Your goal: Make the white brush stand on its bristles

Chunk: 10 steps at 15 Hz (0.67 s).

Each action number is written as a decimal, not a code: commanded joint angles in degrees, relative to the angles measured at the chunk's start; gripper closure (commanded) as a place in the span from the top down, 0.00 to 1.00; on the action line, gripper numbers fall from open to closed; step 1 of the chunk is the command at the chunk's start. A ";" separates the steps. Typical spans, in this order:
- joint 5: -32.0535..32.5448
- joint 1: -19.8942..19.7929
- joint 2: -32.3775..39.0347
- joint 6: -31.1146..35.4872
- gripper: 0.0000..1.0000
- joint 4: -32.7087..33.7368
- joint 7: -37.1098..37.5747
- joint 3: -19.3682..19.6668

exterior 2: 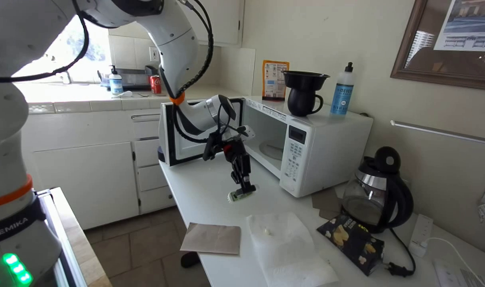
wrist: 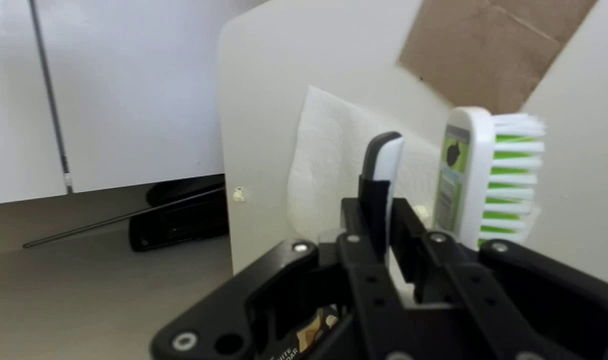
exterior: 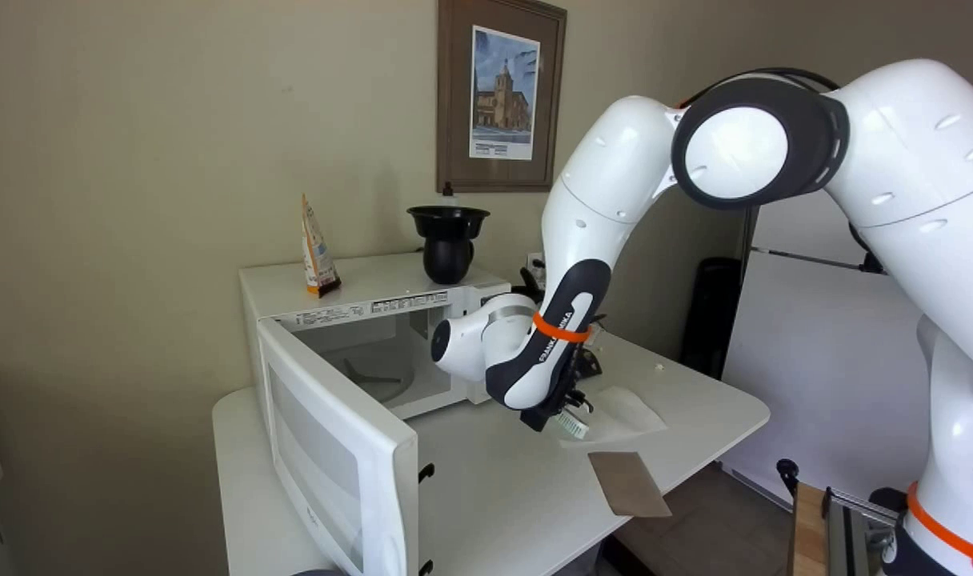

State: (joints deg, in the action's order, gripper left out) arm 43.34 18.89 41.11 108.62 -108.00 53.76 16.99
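Observation:
The white brush (wrist: 476, 175) has a pale body with a green label and white-and-green bristles. It shows in both exterior views (exterior: 573, 424) (exterior 2: 241, 195). My gripper (wrist: 379, 215) is shut on the brush's black-and-white handle, seen between the fingertips in the wrist view. The gripper also shows in both exterior views (exterior: 557, 410) (exterior 2: 247, 186). The bristles point to the right in the wrist view and to the left in an exterior view, so the brush lies on its side in my grip. It appears held above the table (exterior 2: 210, 187); the exact height is hard to tell.
A white microwave (exterior 2: 322, 159) with its door (exterior: 338, 448) open stands at the back. A white paper sheet (exterior 2: 284, 251) and brown cardboard (exterior 2: 212, 238) lie nearby on the table. A black snack bag (exterior 2: 352, 243) and a glass coffee pot (exterior 2: 370, 199) stand beyond the sheet.

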 commanded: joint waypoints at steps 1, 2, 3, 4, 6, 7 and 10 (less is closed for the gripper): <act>3.09 -3.37 0.82 -5.06 0.19 2.23 0.96 -4.65; 3.81 -3.35 1.97 -7.36 0.19 3.67 0.89 -5.29; 4.16 -3.28 2.76 -8.25 0.19 4.50 0.89 -5.53; 4.27 -3.25 3.37 -8.53 0.19 5.07 0.86 -5.56; 4.37 -3.41 3.79 -8.54 0.19 5.40 0.80 -5.50; 4.40 -3.52 3.80 -8.54 0.19 5.46 0.75 -5.48; 6.25 -3.26 4.21 -9.08 0.05 6.39 1.66 -5.83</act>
State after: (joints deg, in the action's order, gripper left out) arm 46.41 17.24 45.26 101.27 -102.60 53.73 13.69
